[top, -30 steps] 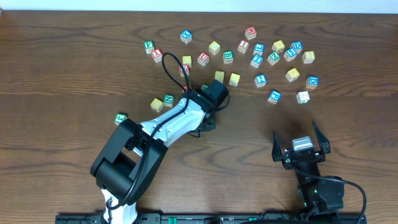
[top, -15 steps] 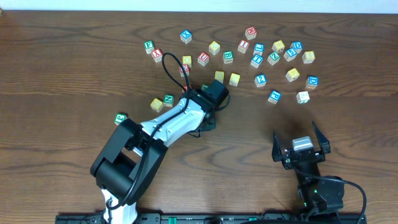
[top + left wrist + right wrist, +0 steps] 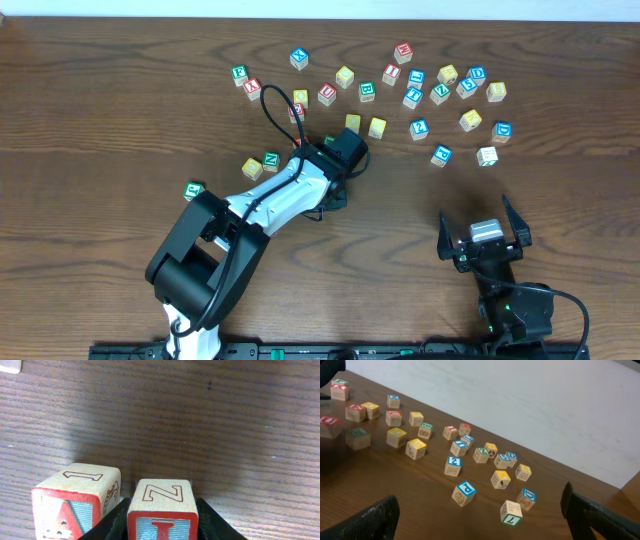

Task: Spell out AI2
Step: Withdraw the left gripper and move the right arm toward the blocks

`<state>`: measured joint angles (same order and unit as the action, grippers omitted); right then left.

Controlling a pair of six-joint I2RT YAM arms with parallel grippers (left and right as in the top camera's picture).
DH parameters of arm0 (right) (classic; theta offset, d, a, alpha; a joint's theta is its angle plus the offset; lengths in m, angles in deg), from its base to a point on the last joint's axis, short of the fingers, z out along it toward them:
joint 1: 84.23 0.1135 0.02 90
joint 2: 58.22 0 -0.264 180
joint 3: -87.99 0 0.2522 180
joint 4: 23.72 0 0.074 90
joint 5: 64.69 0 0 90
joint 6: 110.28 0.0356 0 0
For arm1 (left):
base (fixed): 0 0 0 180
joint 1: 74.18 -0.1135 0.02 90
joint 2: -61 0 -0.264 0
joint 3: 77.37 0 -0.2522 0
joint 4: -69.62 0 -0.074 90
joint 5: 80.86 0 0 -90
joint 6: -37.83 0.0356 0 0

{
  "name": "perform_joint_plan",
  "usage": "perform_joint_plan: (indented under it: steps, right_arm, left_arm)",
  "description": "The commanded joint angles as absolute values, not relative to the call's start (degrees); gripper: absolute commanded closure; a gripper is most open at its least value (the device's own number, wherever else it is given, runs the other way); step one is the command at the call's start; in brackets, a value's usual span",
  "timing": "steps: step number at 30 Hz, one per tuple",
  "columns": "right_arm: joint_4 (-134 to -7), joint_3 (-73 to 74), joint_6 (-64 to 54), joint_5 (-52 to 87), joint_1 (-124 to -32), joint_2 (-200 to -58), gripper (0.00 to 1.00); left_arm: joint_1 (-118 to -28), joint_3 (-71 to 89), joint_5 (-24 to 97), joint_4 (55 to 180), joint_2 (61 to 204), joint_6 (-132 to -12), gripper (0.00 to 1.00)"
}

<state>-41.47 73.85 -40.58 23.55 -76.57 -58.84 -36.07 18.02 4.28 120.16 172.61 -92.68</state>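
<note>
In the left wrist view my left gripper (image 3: 161, 522) is shut on the wooden cube with a red "I" (image 3: 161, 505), which has an outlined Z on top. The cube sits low at the table. The cube with a red "A" (image 3: 75, 500) stands just left of it, almost touching. In the overhead view the left gripper (image 3: 337, 158) hides both cubes. A blue-faced cube that looks like a "2" (image 3: 453, 463) lies among the loose cubes and also shows in the overhead view (image 3: 419, 128). My right gripper (image 3: 483, 238) is open and empty, near the front right.
Many other letter cubes lie scattered across the back of the table (image 3: 430, 90). A yellow cube (image 3: 252, 168) and two green cubes (image 3: 271, 160) (image 3: 193, 190) lie left of the left arm. A blue "P" cube (image 3: 464, 489) and green "7" cube (image 3: 510, 512) are nearest the right gripper.
</note>
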Motion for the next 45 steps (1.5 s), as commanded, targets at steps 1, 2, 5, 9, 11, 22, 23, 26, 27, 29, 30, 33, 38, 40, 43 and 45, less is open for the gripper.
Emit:
perform_joint_plan:
  steps: [1,2,5,9,11,22,23,26,27,29,30,33,38,40,43,45]
  right_arm:
    - [-41.62,73.92,-40.05,23.42,-76.63,-58.49,0.01]
    - [-41.62,73.92,-40.05,23.42,-76.63,-58.49,0.01]
    - [-41.62,73.92,-40.05,23.42,-76.63,-58.51,0.01]
    - [-41.62,73.92,-40.05,23.42,-76.63,-58.51,0.01]
    - [-41.62,73.92,-40.05,23.42,-76.63,-58.51,0.01]
    - [-41.62,73.92,-40.05,23.42,-76.63,-58.51,0.01]
    - [-41.62,73.92,-40.05,23.42,-76.63,-58.49,0.01]
    - [-41.62,73.92,-40.05,23.42,-76.63,-58.51,0.01]
    - [-41.62,73.92,-40.05,23.42,-76.63,-58.51,0.01]
    - [-41.62,73.92,-40.05,23.42,-76.63,-58.51,0.01]
    - [-41.62,73.92,-40.05,23.42,-76.63,-58.51,0.01]
    - [-41.62,73.92,-40.05,23.42,-76.63,-58.51,0.01]
    - [-41.62,73.92,-40.05,23.42,-76.63,-58.51,0.01]
    - [-41.62,73.92,-40.05,23.42,-76.63,-58.49,0.01]
    - [-40.99,73.92,-41.76,23.42,-76.63,-58.51,0.01]
    - [-41.71,73.92,-41.76,23.44,-76.63,-58.51,0.01]
  left_arm:
    - [-36.00,18.45,3.91,120.16,169.83,-92.72,0.61]
    - [-36.00,18.45,3.91,120.16,169.29,-92.68,0.61]
    - [-36.00,18.45,3.91,120.42,167.04,-92.31,0.57]
    - [-36.00,18.45,3.91,120.62,164.67,-91.87,0.57]
    - [-36.00,18.45,3.91,120.77,163.76,-91.85,0.57]
    - [-36.20,18.45,-2.72,126.39,153.42,-90.08,0.53]
    - [-36.57,18.45,-3.20,127.07,151.60,-89.29,0.50]
    - [-38.95,18.45,-3.59,129.82,145.99,-87.26,0.41]
    - [-40.33,18.45,-3.57,131.37,143.87,-86.49,0.40]
    - [-43.11,18.45,-3.55,134.21,140.15,-85.14,0.39]
    - [-44.61,18.45,-3.55,135.50,138.32,-84.31,0.39]
    - [-48.61,18.45,-2.06,137.84,133.11,-79.13,0.39]
    - [-51.98,18.45,-0.29,138.74,128.65,-75.13,0.38]
    - [-52.48,18.45,-0.29,139.15,127.82,-73.99,0.38]
    - [-52.64,18.45,-0.20,139.70,127.15,-72.70,0.38]
    - [-52.64,18.45,-0.23,139.68,127.10,-72.37,0.38]
